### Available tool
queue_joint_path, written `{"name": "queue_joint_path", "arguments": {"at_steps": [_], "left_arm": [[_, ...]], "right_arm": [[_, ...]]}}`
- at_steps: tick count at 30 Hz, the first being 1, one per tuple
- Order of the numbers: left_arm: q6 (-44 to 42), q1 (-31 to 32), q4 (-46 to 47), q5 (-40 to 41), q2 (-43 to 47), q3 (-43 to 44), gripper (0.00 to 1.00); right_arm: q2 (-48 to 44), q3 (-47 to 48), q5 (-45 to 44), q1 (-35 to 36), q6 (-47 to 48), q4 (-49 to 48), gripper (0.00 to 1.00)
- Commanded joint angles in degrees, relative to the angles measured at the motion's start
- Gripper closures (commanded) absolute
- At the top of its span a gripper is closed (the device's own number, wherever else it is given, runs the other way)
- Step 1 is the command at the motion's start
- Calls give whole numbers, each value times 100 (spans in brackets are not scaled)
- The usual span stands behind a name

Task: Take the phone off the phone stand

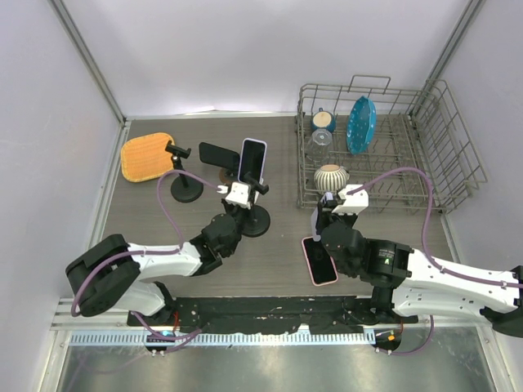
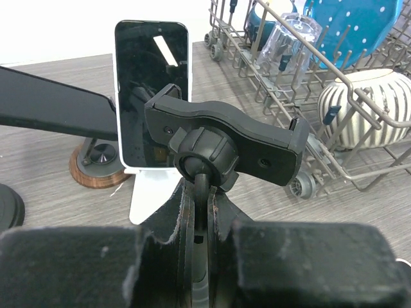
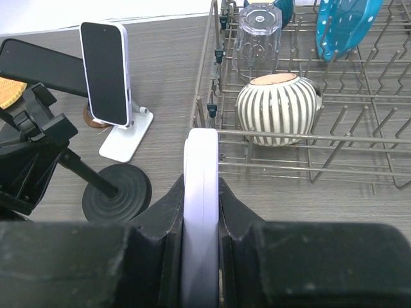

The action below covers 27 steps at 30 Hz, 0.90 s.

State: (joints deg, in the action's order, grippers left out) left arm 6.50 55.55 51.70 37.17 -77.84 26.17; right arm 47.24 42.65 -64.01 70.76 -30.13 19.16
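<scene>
Right fingers (image 3: pixel 157 218) pinch the lavender-edged phone (image 3: pixel 200 186) edge-on, clear of the black phone stand (image 2: pixel 225 138) whose stem the left fingers (image 2: pixel 167 221) clamp, so best lower it flat onto the near desk (image 1: pixel 270 265) before letting go.

Lighting: bright, even and diffuse from overhead, with a washed-out band along the back edge of the table (image 1: pixel 204 122) and short, soft shadows under objects. Glare: a slanted white reflection on the dark screen of the upright phone (image 2: pixel 151 96), and a dull sheen on the metal strip (image 1: pixel 270 363). Focus: top view sharp; wrist views blur the left fingers (image 2: pixel 70 269) and right fingers (image 3: pixel 321 263), and lines bow near the edges.
</scene>
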Motion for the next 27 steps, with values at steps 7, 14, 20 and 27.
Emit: {"name": "queue_joint_path", "arguments": {"at_steps": [7, 14, 20, 27], "left_arm": [[-18, -440, -1116, 730, 313, -77, 100], [97, -1106, -1918, 950, 1060, -104, 100], [123, -1844, -1866, 775, 1079, -139, 100], [44, -2583, -1532, 722, 841, -104, 100]], "right_arm": [[-93, 41, -77, 25, 60, -536, 99], [-14, 15, -59, 25, 112, -624, 99], [-66, -38, -42, 25, 121, -676, 99], [-198, -108, -6, 17, 157, -694, 99]]}}
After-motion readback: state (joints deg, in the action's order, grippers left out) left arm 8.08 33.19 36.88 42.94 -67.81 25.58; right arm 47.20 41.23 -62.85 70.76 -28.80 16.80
